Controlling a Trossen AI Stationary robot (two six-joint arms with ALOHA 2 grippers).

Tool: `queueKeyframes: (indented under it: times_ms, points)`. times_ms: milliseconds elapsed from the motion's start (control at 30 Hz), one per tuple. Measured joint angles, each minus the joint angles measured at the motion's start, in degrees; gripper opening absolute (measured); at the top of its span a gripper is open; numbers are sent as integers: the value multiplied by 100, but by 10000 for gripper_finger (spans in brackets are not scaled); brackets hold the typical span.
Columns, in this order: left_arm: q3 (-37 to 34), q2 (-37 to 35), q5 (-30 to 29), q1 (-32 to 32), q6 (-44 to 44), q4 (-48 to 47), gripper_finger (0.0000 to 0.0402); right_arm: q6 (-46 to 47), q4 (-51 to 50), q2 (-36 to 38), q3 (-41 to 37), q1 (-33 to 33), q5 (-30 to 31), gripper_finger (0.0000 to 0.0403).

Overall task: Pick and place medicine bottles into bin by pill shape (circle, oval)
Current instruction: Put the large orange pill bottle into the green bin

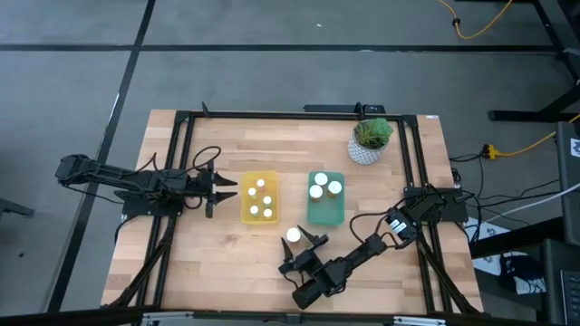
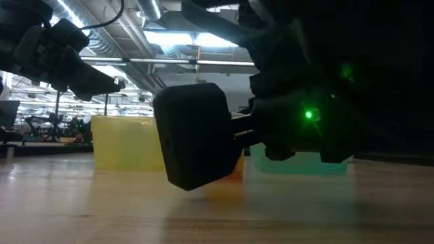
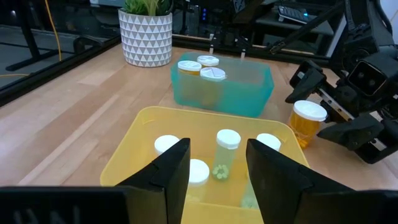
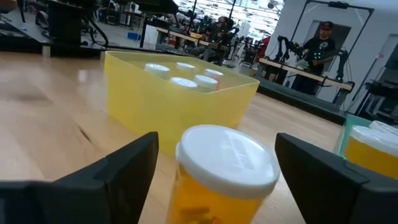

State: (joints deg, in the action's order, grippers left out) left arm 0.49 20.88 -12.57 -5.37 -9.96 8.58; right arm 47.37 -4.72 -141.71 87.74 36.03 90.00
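Note:
An orange-bodied medicine bottle (image 1: 293,235) with a white cap (image 4: 227,155) stands upright on the table, in front of the gap between the two bins. My right gripper (image 4: 216,142) lies level and open, one finger on either side of this bottle, with a gap showing at each side. The yellow bin (image 1: 258,197) holds several white-capped bottles (image 3: 227,149). Three more stand in the green bin (image 1: 325,210). My left gripper (image 3: 217,177) hangs open just left of the yellow bin, pointing across it, with nothing between its fingers.
A white patterned pot with a green plant (image 1: 370,142) stands at the far right of the table. A black frame (image 1: 181,163) runs along the table's sides. Bare wood lies near the front edge (image 1: 227,272). A person stands in the room beyond (image 4: 320,43).

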Motion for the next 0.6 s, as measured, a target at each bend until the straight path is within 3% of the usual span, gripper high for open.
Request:
queueKeyframes:
  times_ms: [467,600]
  points:
    - [2,0,1,0,0,0,150,-2076,9,7,874,2,3,324]
    - [2,0,1,-1,0,0,150,-2256,-22,18,1413,-43,1,324]
